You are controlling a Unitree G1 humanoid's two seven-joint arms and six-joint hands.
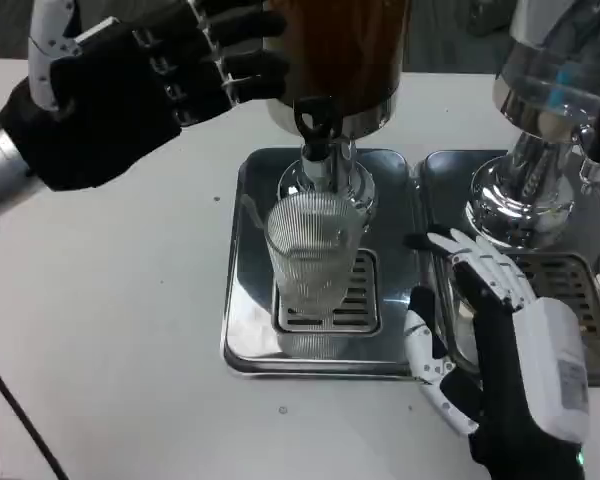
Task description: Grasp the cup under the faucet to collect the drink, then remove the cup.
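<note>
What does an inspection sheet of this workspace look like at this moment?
Surface: white table, bare at left.
Job's things: clear ribbed cup, looks empty, upright on drip tray under faucet of brown dispenser.
Clutter: second dispenser on its own tray at right.
Hands: left hand raised near the dispenser, holding nothing; right hand open beside the cup, not touching.
Cables: black cable at lower left.
Surroundings: dark floor beyond the table's far edge.
</note>
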